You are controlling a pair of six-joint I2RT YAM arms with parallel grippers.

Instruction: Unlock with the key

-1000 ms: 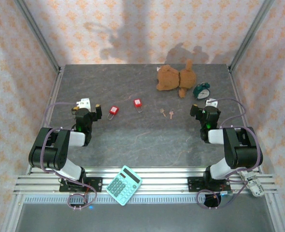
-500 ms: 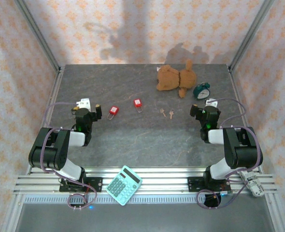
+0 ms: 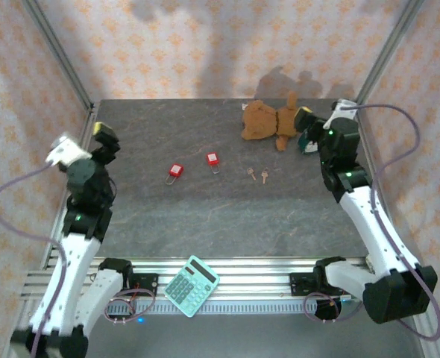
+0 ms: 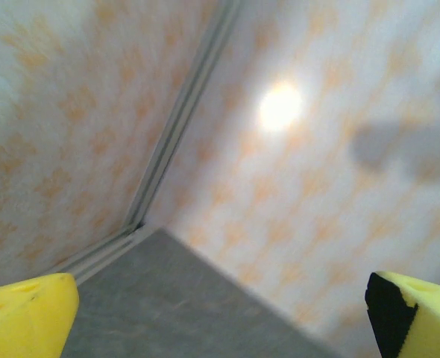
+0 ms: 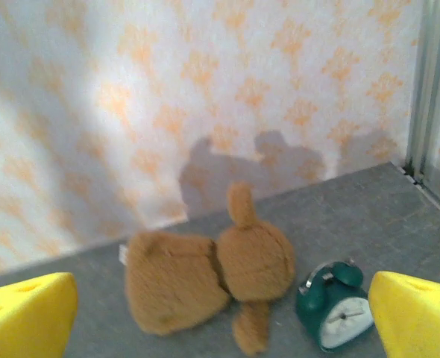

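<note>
Both arms stood high over the table [image 3: 227, 224] and nothing was grasped. The left gripper [image 3: 105, 139] near the left wall and the right gripper [image 3: 306, 125] over the far right corner each had the jaws spread wide and empty, as the yellow fingertips [image 4: 26, 313] at the edges of the wrist views confirmed. The left key [image 3: 250, 173] and the right key [image 3: 265, 176] lay close together on the table, a little right of the middle. The left padlock [image 3: 176, 171] and the right padlock [image 3: 213, 159], both red, lay further left, apart from the keys. I judged that the step in hand was the reach for a key, with the task hardly begun. To do it well, the right arm, being nearer, should come down straight over one key and close the fingers low against the table, because a key is thin and flat and may slide away. The left arm should then hold one padlock steady. The keys were too small to tell the head from the blade, or which key belonged to which padlock, and no keyhole could be made out. In the top view the right gripper partly covered the alarm clock [image 5: 339, 317], which stood just beside the teddy bear [image 5: 205, 280]. The left wrist view was blurred.
</note>
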